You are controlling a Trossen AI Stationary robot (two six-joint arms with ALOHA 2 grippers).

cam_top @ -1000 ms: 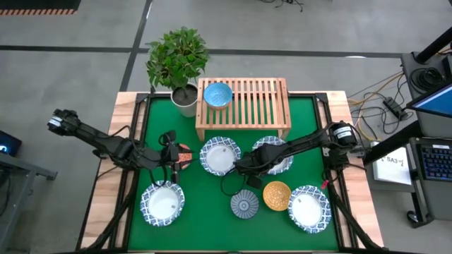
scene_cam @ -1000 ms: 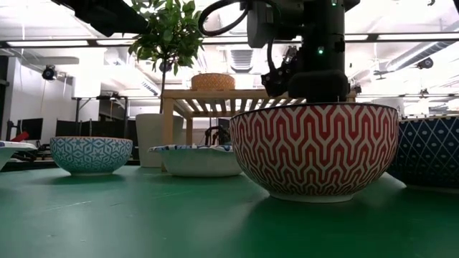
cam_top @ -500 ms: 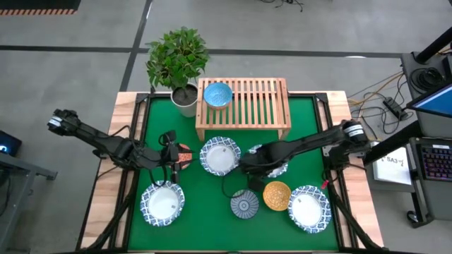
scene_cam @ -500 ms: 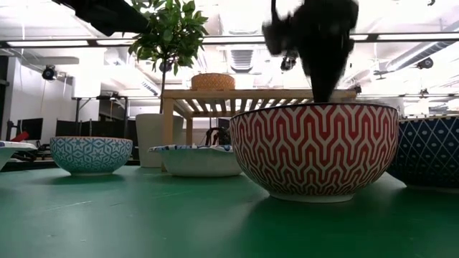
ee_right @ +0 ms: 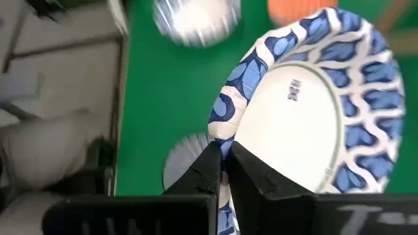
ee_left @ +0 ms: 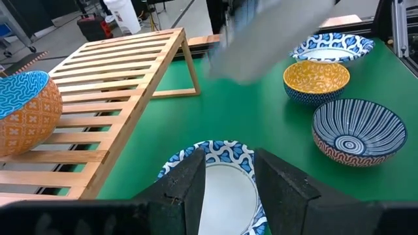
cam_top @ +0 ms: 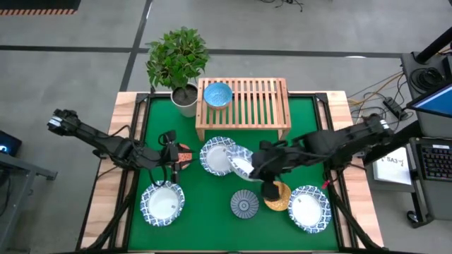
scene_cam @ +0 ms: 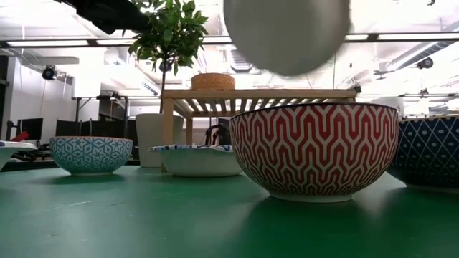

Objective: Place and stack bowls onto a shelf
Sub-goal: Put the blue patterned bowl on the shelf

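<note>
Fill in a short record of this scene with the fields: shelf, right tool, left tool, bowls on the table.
shelf: wooden slatted shelf holding one light blue bowl
right tool: right tool shut on the rim of a white blue-rimmed bowl, lifted and tilted
left tool: left tool raised beside the orange-red bowl
bowls on the table: six

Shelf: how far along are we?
Done: one light blue bowl sits on the shelf. In hand: the right hand is shut on a white bowl's rim, lifted off the table. Left: six bowls are on the table, nothing stacked yet.
</note>
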